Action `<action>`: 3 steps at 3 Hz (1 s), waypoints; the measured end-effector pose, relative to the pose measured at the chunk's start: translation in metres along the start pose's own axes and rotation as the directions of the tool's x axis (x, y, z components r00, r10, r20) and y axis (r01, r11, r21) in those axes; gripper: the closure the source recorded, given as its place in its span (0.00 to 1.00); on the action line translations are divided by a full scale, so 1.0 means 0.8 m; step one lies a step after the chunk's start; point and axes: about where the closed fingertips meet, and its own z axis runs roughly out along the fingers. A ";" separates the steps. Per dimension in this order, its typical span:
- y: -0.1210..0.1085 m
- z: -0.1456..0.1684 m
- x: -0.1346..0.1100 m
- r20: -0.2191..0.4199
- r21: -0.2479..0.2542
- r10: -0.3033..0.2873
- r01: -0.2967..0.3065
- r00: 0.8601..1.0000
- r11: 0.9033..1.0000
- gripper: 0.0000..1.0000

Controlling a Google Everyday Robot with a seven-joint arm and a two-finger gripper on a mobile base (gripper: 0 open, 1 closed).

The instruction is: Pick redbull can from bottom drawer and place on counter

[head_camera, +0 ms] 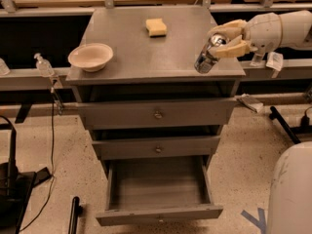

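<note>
My gripper (225, 40) reaches in from the right and is shut on the redbull can (207, 55), a slim silvery can with dark patches. The can hangs tilted, its lid up in the fingers and its base just above the right front part of the grey counter (146, 52). The bottom drawer (158, 212) stands pulled open below, and its grey inside shows nothing in it.
A cream bowl (90, 57) sits at the counter's left front corner. A yellow sponge (156, 27) lies near the back middle. Two shut drawer fronts with knobs (157, 114) are above the open drawer. A clear pump bottle (44, 65) stands on the ledge at left.
</note>
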 end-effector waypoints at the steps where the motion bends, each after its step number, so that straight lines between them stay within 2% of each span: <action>1: -0.030 0.001 -0.009 0.027 0.058 0.028 -0.029 0.999 0.998 1.00; 2: -0.072 0.032 0.013 -0.069 0.120 0.132 -0.123 0.989 0.985 1.00; 3: -0.072 0.032 0.013 -0.069 0.120 0.132 -0.124 0.989 0.985 1.00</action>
